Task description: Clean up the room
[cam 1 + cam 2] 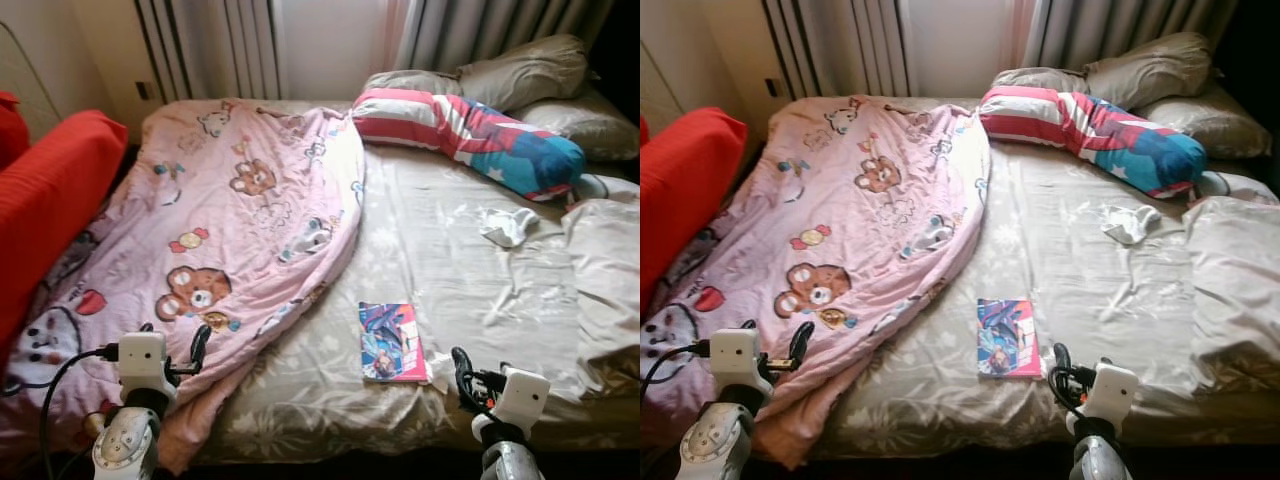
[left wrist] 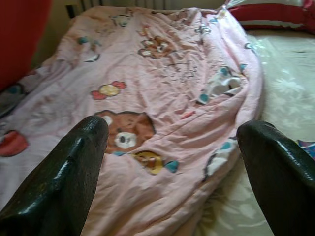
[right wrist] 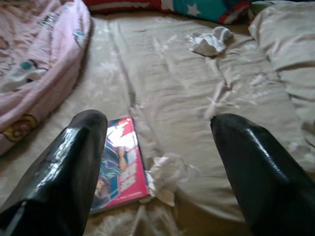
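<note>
Hovering at bed (image 1: 440, 250) foot w/ both tools wide: left tool (image 2: 172, 162) over pink blanket (image 1: 230, 230), right tool (image 3: 157, 162) just above magazine (image 1: 391, 342) & crumpled tissue (image 3: 167, 177). Lying near pillows: white cloth (image 1: 508, 226).

Two grey curtains hang against the back wall. A socket (image 1: 143, 90) sits low on the wall left of the curtains. A red chair (image 1: 45, 205) stands just beside the bed's left edge, touching the hanging cover. Daylight falls on the wall (image 1: 330, 45) between the curtains.
</note>
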{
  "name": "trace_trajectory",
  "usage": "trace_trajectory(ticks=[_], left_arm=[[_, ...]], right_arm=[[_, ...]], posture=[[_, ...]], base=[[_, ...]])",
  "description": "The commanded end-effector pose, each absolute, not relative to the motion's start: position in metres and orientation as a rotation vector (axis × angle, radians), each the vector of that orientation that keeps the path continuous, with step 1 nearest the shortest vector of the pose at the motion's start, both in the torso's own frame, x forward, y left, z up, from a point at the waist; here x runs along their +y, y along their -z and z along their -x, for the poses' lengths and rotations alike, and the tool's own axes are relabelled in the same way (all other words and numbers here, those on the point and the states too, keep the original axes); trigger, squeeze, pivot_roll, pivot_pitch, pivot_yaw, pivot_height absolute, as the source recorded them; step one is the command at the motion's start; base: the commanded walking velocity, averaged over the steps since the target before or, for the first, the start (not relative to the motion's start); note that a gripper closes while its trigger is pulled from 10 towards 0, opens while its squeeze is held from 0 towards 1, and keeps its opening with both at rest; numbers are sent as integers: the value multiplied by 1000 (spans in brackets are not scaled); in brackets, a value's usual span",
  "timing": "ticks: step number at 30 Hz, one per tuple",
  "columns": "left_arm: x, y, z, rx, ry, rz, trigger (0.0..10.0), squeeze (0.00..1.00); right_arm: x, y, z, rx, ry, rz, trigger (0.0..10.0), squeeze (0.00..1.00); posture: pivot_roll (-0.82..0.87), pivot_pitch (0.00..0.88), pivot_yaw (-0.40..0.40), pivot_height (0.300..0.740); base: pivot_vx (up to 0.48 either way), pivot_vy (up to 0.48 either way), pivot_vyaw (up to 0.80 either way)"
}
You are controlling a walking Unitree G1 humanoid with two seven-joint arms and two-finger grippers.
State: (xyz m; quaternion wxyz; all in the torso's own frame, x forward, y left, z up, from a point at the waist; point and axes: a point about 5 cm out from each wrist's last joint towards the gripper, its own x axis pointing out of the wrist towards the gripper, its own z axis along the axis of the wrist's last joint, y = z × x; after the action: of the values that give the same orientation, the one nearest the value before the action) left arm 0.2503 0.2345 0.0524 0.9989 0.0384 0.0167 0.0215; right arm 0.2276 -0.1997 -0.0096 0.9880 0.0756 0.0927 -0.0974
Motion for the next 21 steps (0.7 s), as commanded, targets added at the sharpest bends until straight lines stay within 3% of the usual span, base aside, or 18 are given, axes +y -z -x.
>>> trace_trajectory(ticks=[1,7,21], left_arm=[[233,-53,-251,39,-42,-80,10000,0],[234,-48,-245,57,-70,-81,10000,0],[235,-54,-249,34,-67,-71,10000,0]], right_arm=[[-201,12,-226,209,204,-156,10000,0],[-200,11,-229,219,190,-156,10000,0],[-202,7,-231,195,196,-148,10000,0]], posture=[[186,98,-24,740],[190,106,-41,740],[176,110,-31,740]], base=[[0,-259,0],[0,-129,-573],[0,0,0]])
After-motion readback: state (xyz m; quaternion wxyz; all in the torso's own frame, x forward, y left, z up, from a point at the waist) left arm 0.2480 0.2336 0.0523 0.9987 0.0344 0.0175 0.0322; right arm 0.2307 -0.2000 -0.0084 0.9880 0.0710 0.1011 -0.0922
